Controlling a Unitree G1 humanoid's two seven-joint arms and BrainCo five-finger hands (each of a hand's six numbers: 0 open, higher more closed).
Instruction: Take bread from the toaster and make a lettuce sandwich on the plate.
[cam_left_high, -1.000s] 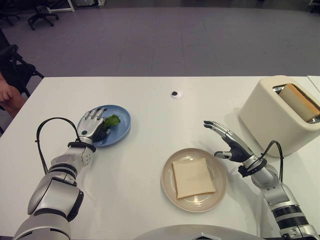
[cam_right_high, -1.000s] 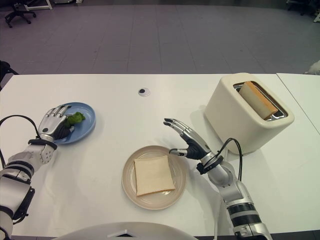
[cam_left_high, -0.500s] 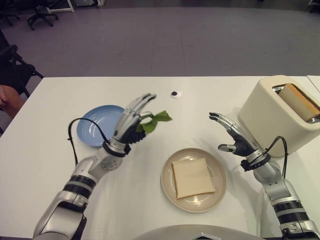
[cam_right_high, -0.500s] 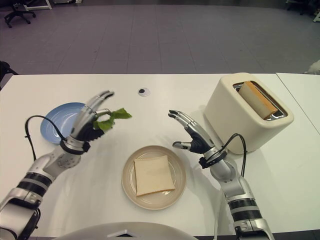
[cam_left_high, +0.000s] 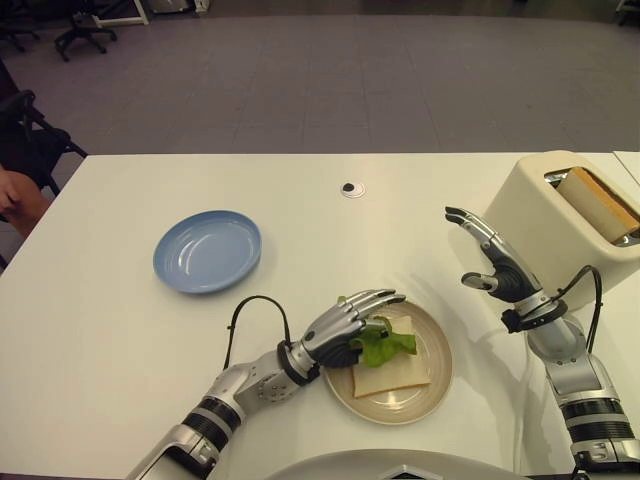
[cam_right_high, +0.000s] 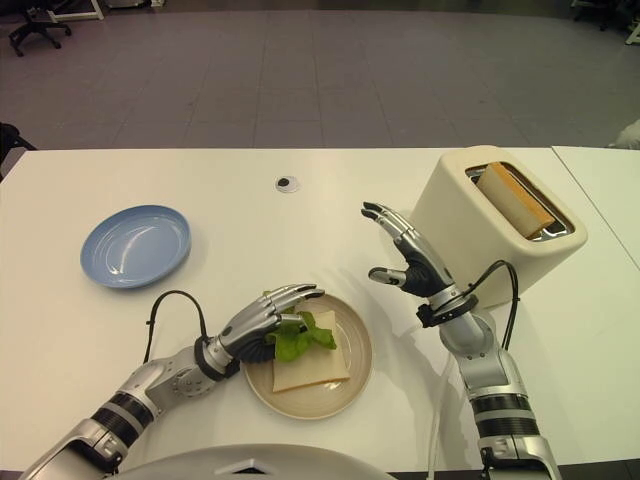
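A beige plate (cam_left_high: 436, 372) near the table's front holds one white bread slice (cam_left_high: 392, 376). My left hand (cam_left_high: 345, 324) hovers over the slice's left part, fingers curled on a green lettuce leaf (cam_left_high: 383, 345) that rests on the bread. A cream toaster (cam_left_high: 545, 225) stands at the right with a slice of bread (cam_left_high: 597, 201) sticking out of its slot. My right hand (cam_left_high: 498, 268) is raised with fingers spread, open, just left of the toaster and apart from it.
A blue plate (cam_left_high: 207, 251) sits bare at the left of the table. A small black-and-white disc (cam_left_high: 352, 188) lies near the table's far edge. White tabletop stretches between the two plates.
My left hand carried the lettuce from the blue plate across to the bread on the beige plate. My right hand rose and drifted right, closer to the toaster.
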